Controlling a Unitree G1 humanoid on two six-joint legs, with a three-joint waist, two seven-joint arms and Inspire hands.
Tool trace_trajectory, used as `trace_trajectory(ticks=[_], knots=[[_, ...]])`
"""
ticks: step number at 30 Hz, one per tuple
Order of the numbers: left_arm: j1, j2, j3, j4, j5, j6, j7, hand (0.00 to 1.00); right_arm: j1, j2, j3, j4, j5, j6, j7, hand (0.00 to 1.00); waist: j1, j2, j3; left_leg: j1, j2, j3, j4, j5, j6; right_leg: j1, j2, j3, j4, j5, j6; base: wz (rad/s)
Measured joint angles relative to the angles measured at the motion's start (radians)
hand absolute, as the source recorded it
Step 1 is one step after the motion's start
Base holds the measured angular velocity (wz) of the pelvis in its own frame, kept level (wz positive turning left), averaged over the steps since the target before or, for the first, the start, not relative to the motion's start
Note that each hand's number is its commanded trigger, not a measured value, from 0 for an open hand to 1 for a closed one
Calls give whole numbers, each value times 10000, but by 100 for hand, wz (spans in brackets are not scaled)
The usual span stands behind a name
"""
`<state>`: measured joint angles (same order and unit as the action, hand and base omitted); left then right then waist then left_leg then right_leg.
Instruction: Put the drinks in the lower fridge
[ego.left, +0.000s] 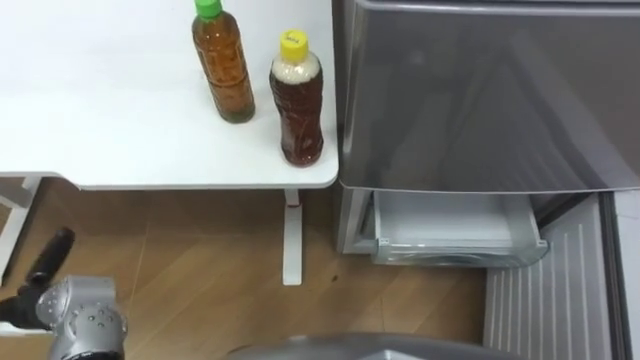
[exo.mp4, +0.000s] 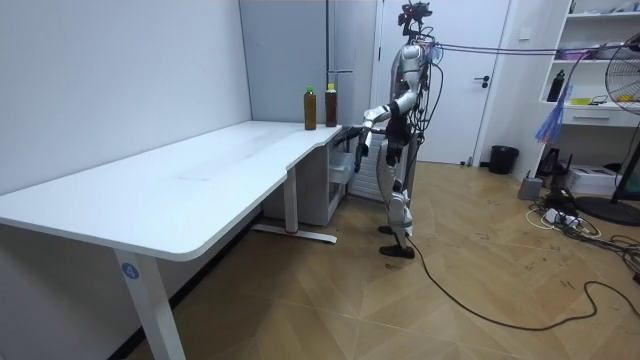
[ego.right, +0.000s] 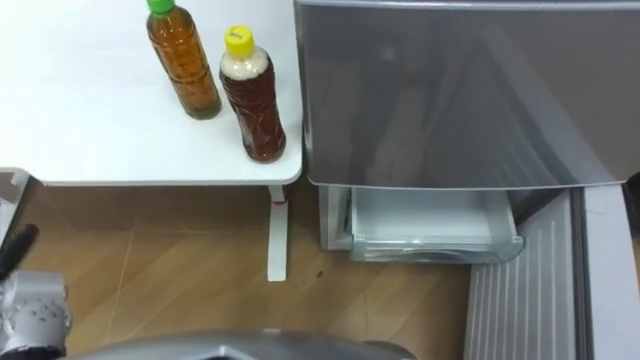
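The table (ego.left: 100, 120) occupies the upper left of the frame. Two bottles stand upright on it near its right corner: the left bottle (ego.left: 224, 65) higher in the frame, the right bottle (ego.left: 297, 100) just beside it, closer to the table edge. The fridge (ego.left: 480, 90) fills the upper right, just beside the table. Its lower drawer (ego.left: 455, 235) stands pulled out below, right of centre.

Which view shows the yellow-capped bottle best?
The left eye view: the yellow-capped bottle stands whole, cap to base, upright near the corner of the table, close to the fridge. The right eye view shows much the same. In the room view it is small and distant, beside the green-capped bottle.
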<state>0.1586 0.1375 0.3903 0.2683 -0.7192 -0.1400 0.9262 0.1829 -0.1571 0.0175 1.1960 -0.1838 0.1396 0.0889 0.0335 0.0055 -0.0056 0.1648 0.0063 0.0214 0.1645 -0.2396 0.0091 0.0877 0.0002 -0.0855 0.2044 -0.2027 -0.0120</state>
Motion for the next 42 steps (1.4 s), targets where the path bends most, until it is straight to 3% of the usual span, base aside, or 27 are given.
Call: trace_trajectory(ticks=[4,11,16,21,24,29,34,37,42], knots=[[-147,196,-65,-1318,1326,-152,256,0,-42,-1,11,77,-60,-48,100,0,-86,-33,11,7,0,-101,1,0,1,20,1,-47,26,3,-2,4],[-154,213,-263,-2546,3693,-213,178,0,4,-12,66,107,-38,-199,469,0,-64,-127,30,-51,7,-228,22,0,0,29,17,-132,10,7,-13,5],[-185,388,-754,-3319,4896,-239,-578,0,-110,-66,95,346,-119,-416,867,0,-120,-176,48,15,-22,-287,35,2,1,178,-30,-234,-39,7,-8,3],[-219,395,-1042,-4283,4892,-244,-1688,0,-315,-115,20,716,-116,-709,1318,0,-359,-207,101,2,-18,-342,42,2,1,233,-30,-291,-89,7,-9,2],[-229,402,-1349,-5007,4748,-434,-2368,0,-371,-136,28,825,-119,-764,1529,0,-480,-182,121,-33,-23,-317,43,2,2,235,-29,-298,-186,8,-8,0],[-276,400,-1765,-5878,3873,-480,-3665,0,-538,-121,-4,1023,-171,-767,1535,0,-583,-164,119,-119,-10,-311,61,3,0,139,-14,-288,-182,13,-14,0],[-737,423,-2533,-6251,2729,-474,-5454,0,-639,-112,10,1009,-409,-763,1540,0,-666,-194,142,-133,-11,-287,55,3,0,150,-20,-285,-169,11,-12,0],[-867,458,-3069,-6250,2524,-279,-6615,0,-866,-109,25,1034,-749,-764,1547,0,-836,-202,221,-167,-12,-278,56,3,0,145,-21,-278,-155,11,-11,0],[-1106,481,-3506,-6250,2506,119,-8061,0,-882,-103,26,1081,-965,-780,1562,0,-900,-227,232,-232,-2,-206,55,3,-1,-23,-2,-202,-159,10,-13,-5]])
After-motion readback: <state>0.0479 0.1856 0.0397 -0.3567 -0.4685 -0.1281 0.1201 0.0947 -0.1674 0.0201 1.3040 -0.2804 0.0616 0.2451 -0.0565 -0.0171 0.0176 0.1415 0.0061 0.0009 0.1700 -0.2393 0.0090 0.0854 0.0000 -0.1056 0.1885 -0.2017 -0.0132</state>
